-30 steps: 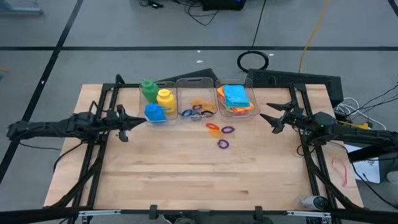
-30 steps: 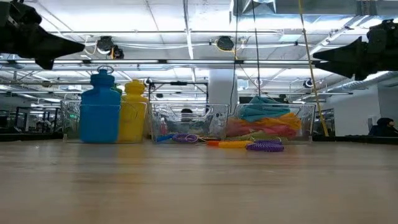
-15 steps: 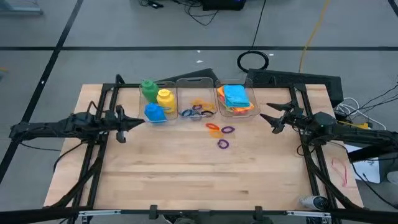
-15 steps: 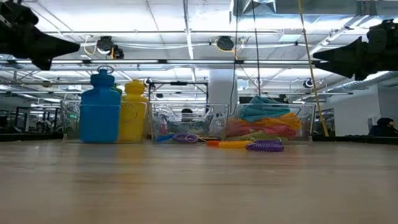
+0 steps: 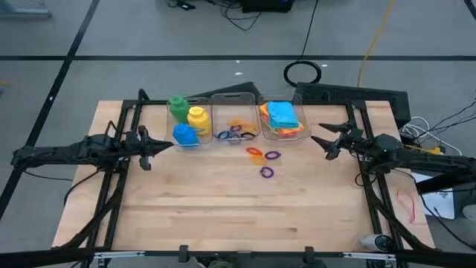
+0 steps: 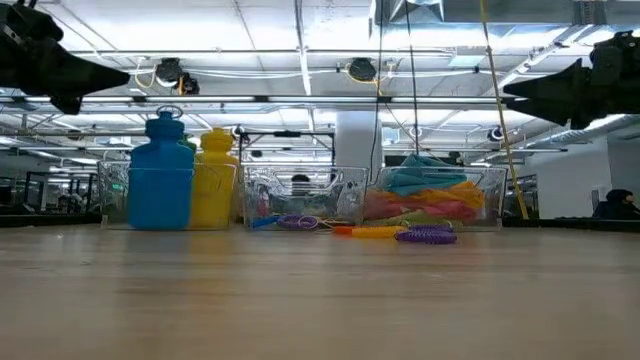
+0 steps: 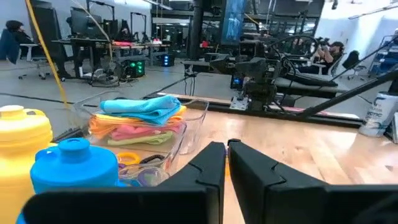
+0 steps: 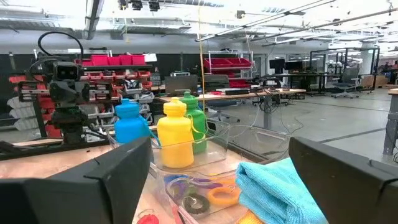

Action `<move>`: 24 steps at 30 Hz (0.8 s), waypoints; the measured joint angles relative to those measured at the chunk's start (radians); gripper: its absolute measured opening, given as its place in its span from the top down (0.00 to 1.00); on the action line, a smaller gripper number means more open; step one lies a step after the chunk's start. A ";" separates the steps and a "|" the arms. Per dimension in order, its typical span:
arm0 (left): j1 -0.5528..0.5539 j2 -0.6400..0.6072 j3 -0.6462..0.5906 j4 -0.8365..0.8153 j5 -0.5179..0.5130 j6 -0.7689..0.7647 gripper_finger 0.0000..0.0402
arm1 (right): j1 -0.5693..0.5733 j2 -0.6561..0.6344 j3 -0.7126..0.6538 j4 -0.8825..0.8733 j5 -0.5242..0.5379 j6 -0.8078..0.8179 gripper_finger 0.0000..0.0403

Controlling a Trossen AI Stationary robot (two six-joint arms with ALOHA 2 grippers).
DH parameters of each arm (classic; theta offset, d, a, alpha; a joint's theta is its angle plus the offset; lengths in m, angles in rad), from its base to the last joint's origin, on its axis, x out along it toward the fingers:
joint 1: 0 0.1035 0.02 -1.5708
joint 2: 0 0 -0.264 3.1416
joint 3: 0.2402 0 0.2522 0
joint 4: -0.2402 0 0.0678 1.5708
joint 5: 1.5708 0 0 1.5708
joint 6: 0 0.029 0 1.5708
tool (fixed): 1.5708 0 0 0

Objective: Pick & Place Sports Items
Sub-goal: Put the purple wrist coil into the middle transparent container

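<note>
along the table's far edge sit three clear bins (image 5: 236, 98): bottles (image 5: 187, 123) in the left one, rings (image 5: 236, 130) in the middle, folded cloths (image 5: 282, 116) in the right. four loose rings (image 5: 262, 158) lie on the bare wood just in front of the middle bin. the left gripper (image 5: 161, 145) hangs clenched and empty near the bottle bin; the right gripper (image 5: 322, 141) hovers spread wide, empty, beside the cloth bin. i judge the step to be gathering the stray rings; next, a gripper must descend over one ring and pinch it.
</note>
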 joint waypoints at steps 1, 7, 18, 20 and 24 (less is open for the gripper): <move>0.000 0.000 0.000 0.000 0.003 -0.002 0.95 | 0.000 0.000 0.000 0.000 0.000 0.000 0.28; 0.000 0.000 0.000 0.003 0.006 -0.006 0.95 | 0.000 0.000 0.000 0.000 0.000 0.000 0.28; 0.000 0.000 -0.159 0.209 0.005 -0.028 0.95 | 0.000 0.000 0.000 0.000 0.000 0.000 0.28; 0.000 0.000 -0.168 0.196 0.000 -0.053 0.95 | 0.000 0.000 0.000 0.000 0.000 0.000 0.28; 0.000 0.000 -0.168 0.179 -0.002 -0.048 0.95 | 0.000 0.000 0.000 0.000 0.000 0.000 0.28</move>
